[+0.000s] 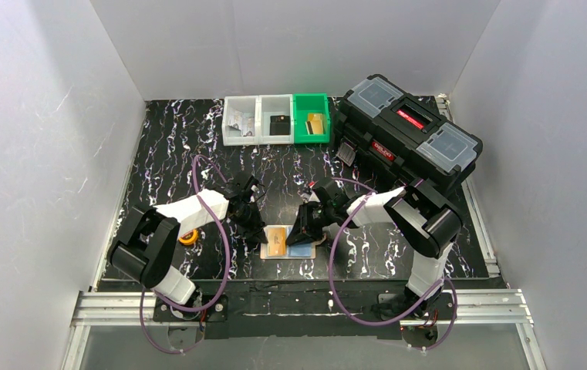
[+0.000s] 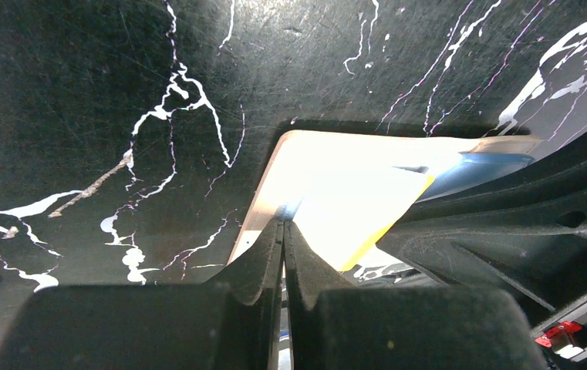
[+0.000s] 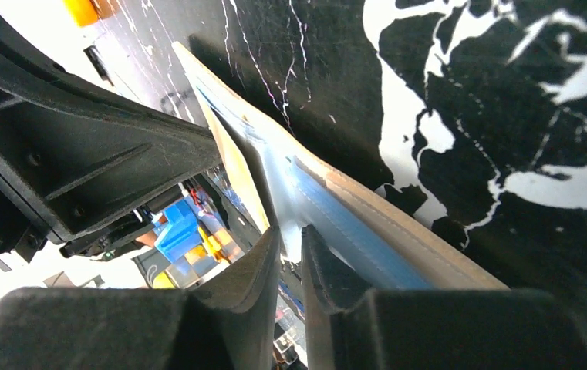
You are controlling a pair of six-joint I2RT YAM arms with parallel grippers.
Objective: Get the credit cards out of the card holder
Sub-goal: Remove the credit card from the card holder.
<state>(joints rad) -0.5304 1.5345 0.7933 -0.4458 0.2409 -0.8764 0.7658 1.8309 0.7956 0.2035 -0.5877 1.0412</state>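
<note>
Card holder [image 3: 429, 250] is lying open on the marbled black tabletop [image 1: 174, 154], front-left of the toolbox [image 1: 406, 131], partly being covered overhead. Glare is bleaching its cream face; tan stitched edging is showing. Left tool [image 2: 284, 227] is resting fully closed at its edge; right tool [image 3: 290, 235], jaws nearly together, is by the pale blue card [image 3: 352, 231].

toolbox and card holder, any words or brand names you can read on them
Nothing reads clearly.
handle label on the toolbox: white on red, too small to read.
front label on the toolbox: white on red, blurred, unreadable.
card holder, credit cards: no legible print in any view.
</note>
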